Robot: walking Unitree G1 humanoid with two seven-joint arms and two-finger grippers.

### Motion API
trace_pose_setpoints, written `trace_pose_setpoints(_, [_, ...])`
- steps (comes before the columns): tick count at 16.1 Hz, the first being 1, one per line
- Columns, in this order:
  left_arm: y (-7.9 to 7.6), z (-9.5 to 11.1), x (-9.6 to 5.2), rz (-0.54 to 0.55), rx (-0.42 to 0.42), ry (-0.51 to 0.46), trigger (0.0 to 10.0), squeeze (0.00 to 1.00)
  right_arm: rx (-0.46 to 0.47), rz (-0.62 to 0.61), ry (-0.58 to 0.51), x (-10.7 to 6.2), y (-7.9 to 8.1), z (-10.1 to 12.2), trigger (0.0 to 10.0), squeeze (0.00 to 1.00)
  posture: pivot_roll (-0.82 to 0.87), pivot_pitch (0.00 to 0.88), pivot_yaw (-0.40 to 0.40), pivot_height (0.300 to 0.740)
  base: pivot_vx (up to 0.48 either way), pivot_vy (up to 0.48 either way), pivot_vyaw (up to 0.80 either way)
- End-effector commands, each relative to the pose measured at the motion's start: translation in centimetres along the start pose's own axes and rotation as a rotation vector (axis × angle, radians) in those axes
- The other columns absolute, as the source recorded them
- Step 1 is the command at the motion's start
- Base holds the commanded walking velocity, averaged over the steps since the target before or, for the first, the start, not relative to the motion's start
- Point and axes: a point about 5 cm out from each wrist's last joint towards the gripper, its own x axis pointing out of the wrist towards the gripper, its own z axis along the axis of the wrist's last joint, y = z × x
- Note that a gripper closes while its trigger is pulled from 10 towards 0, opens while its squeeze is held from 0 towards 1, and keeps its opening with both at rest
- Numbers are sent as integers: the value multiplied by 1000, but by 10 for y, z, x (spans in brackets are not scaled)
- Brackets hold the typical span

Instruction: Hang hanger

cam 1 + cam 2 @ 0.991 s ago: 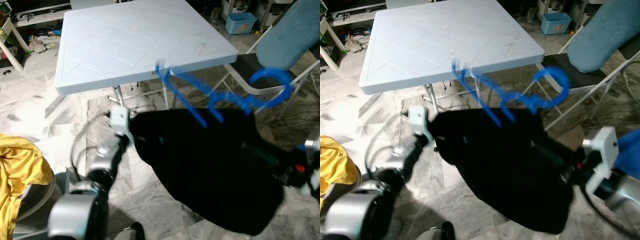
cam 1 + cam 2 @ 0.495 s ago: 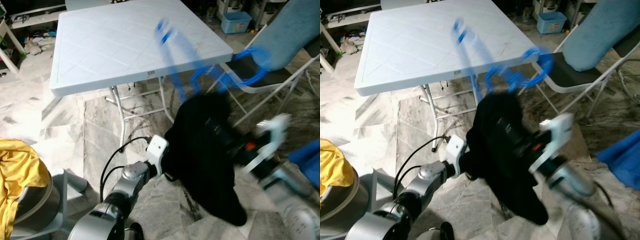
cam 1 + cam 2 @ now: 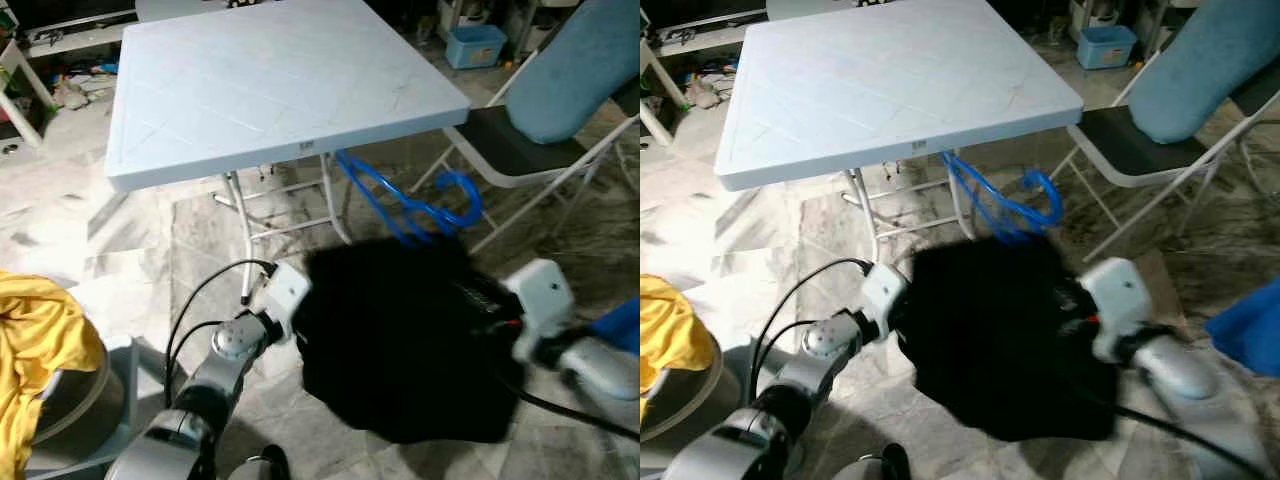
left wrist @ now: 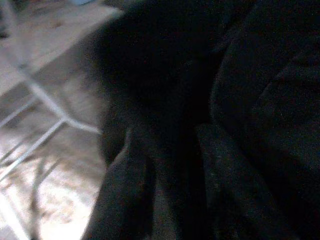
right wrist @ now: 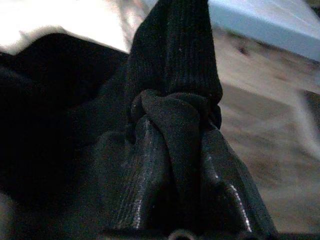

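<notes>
Both pincers hold the black knitted garment (image 3: 400, 340) spread above the floor, keeping the blue plastic hanger (image 3: 405, 200) upright beside the white table's (image 3: 200, 90) front right corner. The right pincer (image 5: 172, 145) pinches bunched fabric; the left pincer (image 4: 170, 165) straddles a fold.

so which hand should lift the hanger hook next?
Right, probably. The right hand is shut on the black garment nearer the blue hanger hook; the left hand is at the garment's far edge.
</notes>
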Motion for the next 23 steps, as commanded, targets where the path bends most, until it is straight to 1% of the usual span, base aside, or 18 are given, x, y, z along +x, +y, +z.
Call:
trace_pose_setpoints(1, [-5,1,-1,-66,33,-10,10000,1000,-72,-51,-23,2,-9,2,10000,0,-225,163,66,740,0,0,0])
trace_pose_setpoints(2, [-10,-1,-2,-102,40,-11,10000,1000,-146,-97,-10,8,-15,-2,10000,0,-219,167,70,740,0,0,0])
trace_pose_setpoints(4, [-16,-8,-3,-130,5,22,10000,1000,-183,-76,21,17,-16,-9,10000,0,-209,169,70,740,0,0,0])
trace_pose_setpoints(5, [-27,-15,-4,-193,4,51,10000,1000,-182,-104,9,28,-15,-12,10000,0,-202,168,69,740,0,0,0])
trace_pose_setpoints(6, [-28,-13,-4,-189,22,31,10000,1000,-181,-76,-5,30,-9,-12,10000,0,-197,168,70,740,0,0,0])
trace_pose_setpoints(7, [-26,-9,-4,-162,43,0,10000,1000,-237,-38,-2,31,-3,-14,10000,0,-196,168,70,740,0,0,0])
trace_pose_setpoints(8, [-11,0,-5,-69,105,-30,10000,1000,-278,24,10,30,3,-18,10000,0,-192,168,73,740,0,0,0])
trace_pose_setpoints(9, [-6,2,-6,-42,127,-36,10000,1000,-277,43,15,29,4,-19,10000,0,-187,170,73,740,0,0,0])
trace_pose_setpoints(10, [9,11,-11,-17,201,-50,10000,1000,-322,99,44,22,2,-27,10000,0,-185,170,71,740,0,0,0])
trace_pose_setpoints(11, [13,14,-12,-25,225,-54,10000,1000,-340,117,56,19,0,-29,10000,0,-185,170,71,740,0,0,0])
trace_pose_setpoints(12, [18,18,-16,-66,297,-51,10000,1000,-383,165,91,10,-7,-37,10000,0,-181,172,72,740,0,0,0])
trace_pose_setpoints(14, [18,22,-18,-110,350,-69,10000,1000,-408,236,98,2,-11,-37,10000,0,-188,177,81,740,0,0,0])
trace_pose_setpoints(16, [16,24,-18,-145,389,-77,10000,1000,-470,315,124,-1,-16,-36,10000,0,-192,179,86,740,0,0,0])
trace_pose_setpoints(17, [15,22,-18,-157,412,-65,10000,1000,-481,357,120,-2,-16,-34,10000,0,-194,180,88,740,0,0,0])
trace_pose_setpoints(18, [11,20,-16,-192,420,-50,10000,1000,-497,432,102,-2,-14,-27,10000,0,-196,176,91,740,0,0,0])
trace_pose_setpoints(20, [8,20,-12,-207,432,-40,10000,1000,-512,520,91,-5,-8,-23,10000,0,-200,165,94,740,0,0,0])
trace_pose_setpoints(21, [8,20,-12,-207,432,-40,10000,1000,-512,520,91,-5,-8,-23,10000,0,-200,165,94,740,0,0,0])
trace_pose_setpoints(23, [9,17,-11,-212,437,-10,10000,1000,-488,602,28,-8,1,-12,10000,0,-206,161,94,740,0,0,0])
